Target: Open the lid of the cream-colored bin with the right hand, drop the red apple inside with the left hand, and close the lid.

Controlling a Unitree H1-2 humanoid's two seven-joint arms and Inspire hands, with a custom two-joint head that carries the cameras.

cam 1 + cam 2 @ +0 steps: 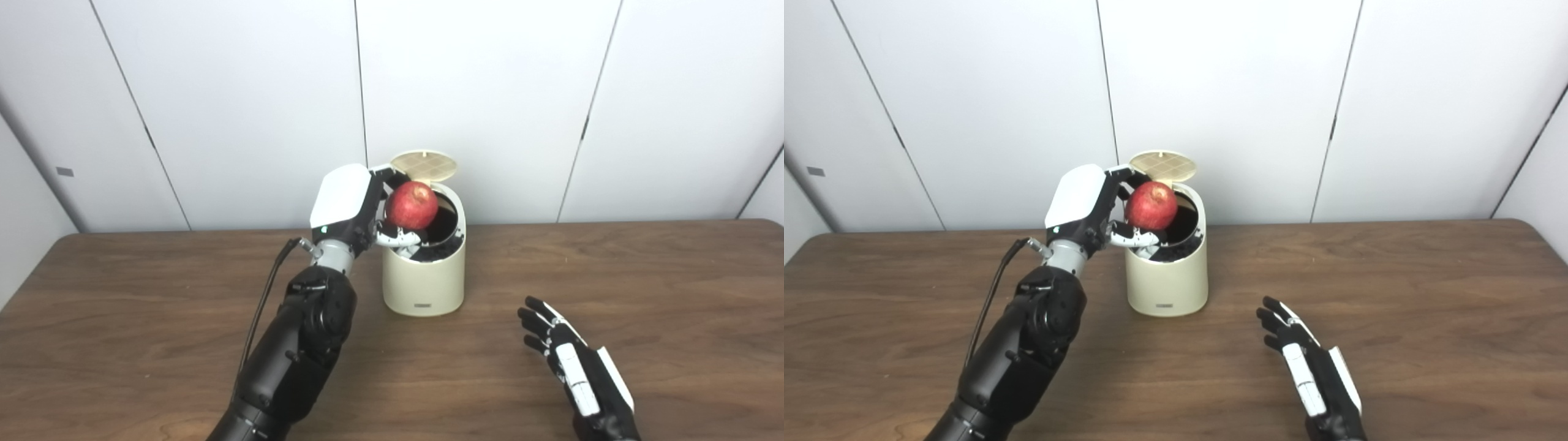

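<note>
Even, bright overhead light fills my two views, washing the white wall panels (465, 92) pale and leaving only soft, short shadows on the table (643, 275) beside the cream-colored bin (424, 278). The white shell of my left hand (352, 205) nearly blows out, and a small highlight sits on the red apple (411, 205). Detail is slightly soft throughout, with dark arm parts losing texture.
</note>
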